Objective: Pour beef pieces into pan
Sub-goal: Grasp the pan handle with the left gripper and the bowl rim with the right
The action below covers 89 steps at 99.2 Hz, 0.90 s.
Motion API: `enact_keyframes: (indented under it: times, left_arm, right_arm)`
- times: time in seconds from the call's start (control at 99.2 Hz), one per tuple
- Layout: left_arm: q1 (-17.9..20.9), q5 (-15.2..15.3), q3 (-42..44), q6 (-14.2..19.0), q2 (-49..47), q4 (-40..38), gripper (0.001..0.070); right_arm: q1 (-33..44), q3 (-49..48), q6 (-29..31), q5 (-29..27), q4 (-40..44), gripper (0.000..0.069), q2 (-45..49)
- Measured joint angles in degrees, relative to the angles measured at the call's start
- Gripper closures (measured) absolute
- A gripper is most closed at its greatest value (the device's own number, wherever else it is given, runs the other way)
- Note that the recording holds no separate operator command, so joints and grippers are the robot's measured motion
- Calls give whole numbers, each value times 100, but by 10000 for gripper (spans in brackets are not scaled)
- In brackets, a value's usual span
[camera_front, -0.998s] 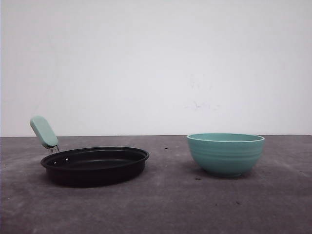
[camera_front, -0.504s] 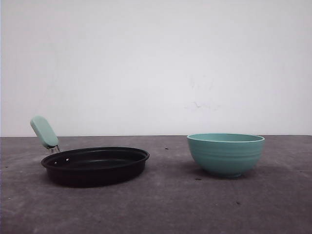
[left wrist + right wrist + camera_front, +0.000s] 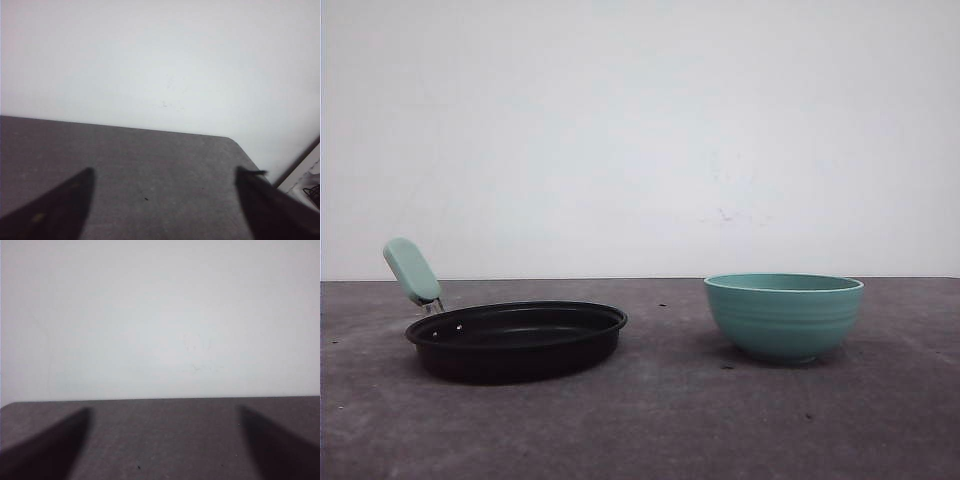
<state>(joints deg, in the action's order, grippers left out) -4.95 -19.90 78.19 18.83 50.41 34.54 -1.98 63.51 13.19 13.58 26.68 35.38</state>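
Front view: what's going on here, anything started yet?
Nothing is being handled. The pan sits left on the table, the bowl right, apart. From this low angle the bowl's contents are hidden, and no beef is visible in the pan. Both wrist views show the left gripper and right gripper open over bare table.

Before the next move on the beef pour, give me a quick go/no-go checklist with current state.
1. Pan flat on the table, opening up: ok.
2. Pan interior free to receive: ok as far as the front view shows; it looks bare.
3. Teal bowl upright, apart from the pan: ok.
4. Beef pieces inside the bowl: cannot tell; the rim hides the contents.
5. Left gripper jaws apart, nothing between them: ok.
6. Right gripper jaws apart, nothing between them: ok, but no grasp on the bowl yet.
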Motion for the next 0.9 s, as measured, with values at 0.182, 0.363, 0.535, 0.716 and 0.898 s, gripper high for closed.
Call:
enact_keyframes:
  times: [0.182,0.363,0.535,0.716,0.898]
  left_arm:
    - [-46,4,-24,-2,31,127,77]
    - [-111,28,-846,-17,59,-120,74]
    - [-109,48,-2553,487,160,-881,73]
    - [-120,44,-4315,1432,474,-2260,73]
    - [-140,42,-4656,1860,1364,-3508,74]
  right_arm:
    - [0,0,-15,-11,61,8,13]
    - [0,-2,-35,-11,273,8,17]
    - [0,0,-125,-13,385,8,17]
    - [-68,0,-142,-13,605,8,17]
    - [-98,0,-142,-11,914,8,17]
